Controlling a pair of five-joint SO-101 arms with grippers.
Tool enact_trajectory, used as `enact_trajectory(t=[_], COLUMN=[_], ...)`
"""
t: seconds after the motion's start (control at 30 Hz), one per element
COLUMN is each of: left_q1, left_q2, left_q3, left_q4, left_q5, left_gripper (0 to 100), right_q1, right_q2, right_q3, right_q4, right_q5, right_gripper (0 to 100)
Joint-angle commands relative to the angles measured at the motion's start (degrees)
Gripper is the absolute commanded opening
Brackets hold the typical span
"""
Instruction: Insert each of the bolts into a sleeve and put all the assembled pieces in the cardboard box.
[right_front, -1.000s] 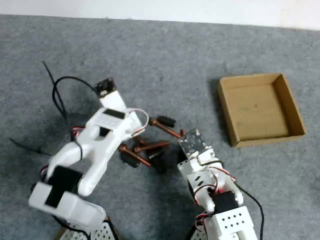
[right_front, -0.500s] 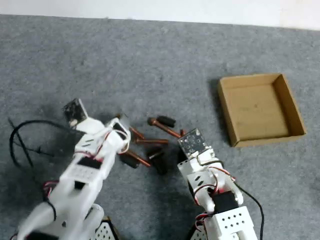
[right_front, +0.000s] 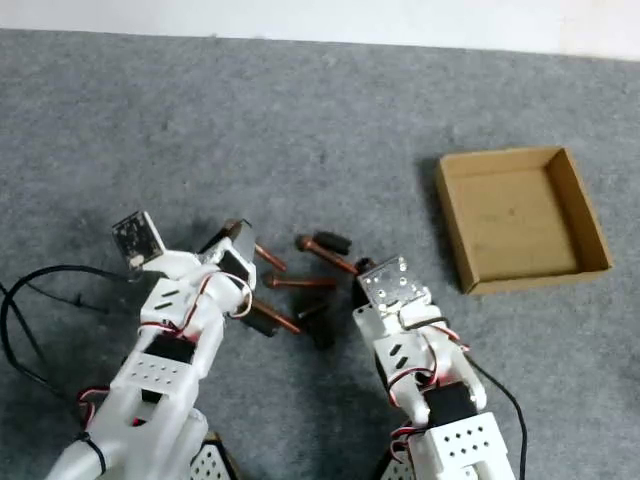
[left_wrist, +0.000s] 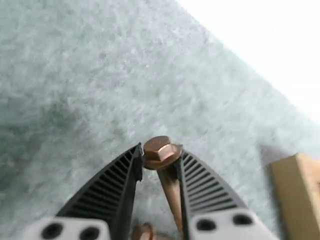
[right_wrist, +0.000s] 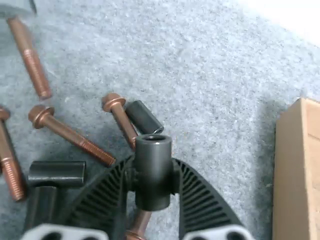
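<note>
– Bolts (right_front: 299, 283) and sleeves (right_front: 333, 242), where?
– Loose in a heap on the grey carpet (right_front: 330, 130) between the arms. The cardboard box (right_front: 452, 228) is well apart, at three o'clock.
– Left gripper (left_wrist: 159, 148)?
– At the heap's ten o'clock edge, clamped on a bolt (left_wrist: 161, 152) just under its hex head.
– Right gripper (right_wrist: 152, 161)?
– At the three o'clock edge, clamped around a black sleeve (right_wrist: 152, 172) (open bore facing its wrist camera).

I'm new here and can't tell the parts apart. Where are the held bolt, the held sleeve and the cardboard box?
held bolt (left_wrist: 161, 151), left wrist view, on its six-sided head.
held sleeve (right_wrist: 153, 175), right wrist view, on its dark side wall.
cardboard box (right_front: 515, 215), high view, on its bare floor.
</note>
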Motion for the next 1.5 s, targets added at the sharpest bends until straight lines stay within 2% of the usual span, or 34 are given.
enact_trajectory(t=[0.0, 0.1, 0.27, 0.43, 0.5, 0.7, 0.93, 1.2, 1.37, 1.47], left_q1=[-0.8, -4.7, -9.4, -11.9, -11.8, -11.7, -11.6, -9.5, -9.0, -6.6], left_q2=[1.7, 11.3, 30.7, 36.0, 37.0, 39.2, 39.3, 39.2, 39.8, 39.8], left_q3=[-9.8, -19.5, -31.8, -42.9, -45.2, -45.8, -45.6, -45.8, -45.8, -45.6], left_q4=[13.5, 22.5, 23.9, 38.1, 41.0, 41.1, 41.8, 47.3, 47.0, 47.1], left_q5=[-2.5, -5.9, -11.8, -20.0, -21.1, -16.0, -12.5, -11.9, -1.8, -0.9], left_gripper=[1, 1, 1, 1, 1, 1, 16, 15, 14, 17], right_q1=[0.3, 0.4, 0.6, 0.6, 0.6, 0.6, 0.6, 0.6, 0.6, 0.6], right_q2=[-0.8, -0.8, -0.9, -1.0, -1.0, -1.0, -1.1, -1.1, -1.1, -1.1], right_q3=[8.8, 8.8, 8.8, 8.8, 8.8, 8.8, 8.8, 8.8, 8.8, 8.8], right_q4=[-1.8, -1.7, -0.7, -0.6, -0.6, -0.6, -0.6, -0.6, -0.6, -0.6], right_q5=[-0.1, -0.1, 0.0, 0.0, 0.0, 0.0, 0.0, 0.0, 0.0, 0.0], right_gripper=[0.5, 0.5, 0.5, 0.5, 0.5, 0.5, 0.5, 0.5, 0.5, 0.5])
